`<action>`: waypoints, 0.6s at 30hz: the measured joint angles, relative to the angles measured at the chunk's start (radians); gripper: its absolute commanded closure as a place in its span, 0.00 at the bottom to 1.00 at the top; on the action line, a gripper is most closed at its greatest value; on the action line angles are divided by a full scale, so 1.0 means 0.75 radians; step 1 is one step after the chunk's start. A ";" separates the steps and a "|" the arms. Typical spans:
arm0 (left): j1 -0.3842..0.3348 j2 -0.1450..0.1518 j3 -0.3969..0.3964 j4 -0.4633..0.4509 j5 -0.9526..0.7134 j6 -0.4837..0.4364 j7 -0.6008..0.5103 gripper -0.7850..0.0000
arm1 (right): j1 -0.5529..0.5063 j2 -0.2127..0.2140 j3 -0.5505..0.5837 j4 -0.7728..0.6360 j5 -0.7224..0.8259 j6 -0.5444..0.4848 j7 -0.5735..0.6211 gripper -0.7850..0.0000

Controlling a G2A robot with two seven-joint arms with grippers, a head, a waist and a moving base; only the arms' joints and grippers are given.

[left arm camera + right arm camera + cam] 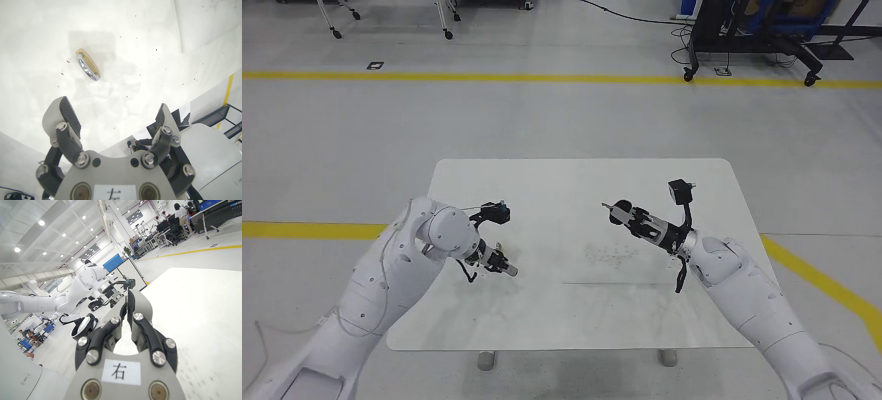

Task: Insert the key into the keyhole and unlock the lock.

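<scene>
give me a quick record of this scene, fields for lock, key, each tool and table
lock: brass padlock, shiny shackle, lying on the table, untouched
key: thin tip sticking out of the right tool
left tool: open, above the table, short of the lock
right tool: shut on the key, off the table
table: white, small dark specks

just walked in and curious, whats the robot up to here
The left gripper hangs open over the white table, just short of a small brass padlock with a silver shackle lying there untouched. The right gripper is shut and held above the table's middle; what, if anything, it grips is too small to tell.
</scene>
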State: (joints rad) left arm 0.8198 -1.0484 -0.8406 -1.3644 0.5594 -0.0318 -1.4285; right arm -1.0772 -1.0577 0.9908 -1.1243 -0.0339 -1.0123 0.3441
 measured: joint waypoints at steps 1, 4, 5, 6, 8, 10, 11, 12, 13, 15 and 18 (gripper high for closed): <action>-0.010 -0.005 0.012 0.020 0.002 -0.004 0.011 0.16 | 0.000 0.000 0.000 0.000 0.000 0.000 0.000 1.00; -0.044 -0.022 0.048 0.094 0.013 -0.010 0.040 0.22 | 0.000 0.000 0.000 0.000 0.000 0.000 0.000 1.00; -0.054 -0.027 0.057 0.116 0.014 -0.010 0.049 0.24 | 0.000 0.000 0.000 0.000 0.000 0.000 0.000 1.00; -0.067 -0.034 0.066 0.142 0.015 -0.010 0.061 0.27 | 0.000 0.000 0.000 0.000 0.000 0.000 0.000 1.00; -0.084 -0.042 0.080 0.173 0.017 -0.005 0.074 0.32 | 0.000 0.000 0.000 0.000 0.000 0.000 0.000 1.00; -0.098 -0.051 0.092 0.198 0.017 0.000 0.086 0.36 | 0.000 0.000 0.000 0.000 0.000 0.000 0.000 1.00; -0.104 -0.054 0.098 0.207 0.015 0.000 0.088 0.36 | 0.000 0.000 0.000 0.000 0.000 0.000 0.000 1.00; -0.111 -0.059 0.104 0.217 0.014 -0.001 0.091 0.36 | 0.000 0.000 0.000 0.000 0.000 0.000 0.000 1.00; -0.116 -0.061 0.109 0.224 0.017 -0.001 0.091 0.36 | 0.000 0.000 0.000 0.000 0.000 0.000 0.000 1.00; -0.128 -0.067 0.118 0.238 0.027 0.002 0.091 0.36 | 0.000 0.000 0.000 0.000 0.000 0.000 0.000 1.00; -0.140 -0.073 0.122 0.258 0.020 0.001 0.095 0.45 | 0.000 0.000 0.000 0.000 0.000 0.000 0.000 1.00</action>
State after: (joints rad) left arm 0.7149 -1.1034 -0.7489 -1.1709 0.5743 -0.0310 -1.3573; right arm -1.0772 -1.0577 0.9908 -1.1243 -0.0339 -1.0123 0.3441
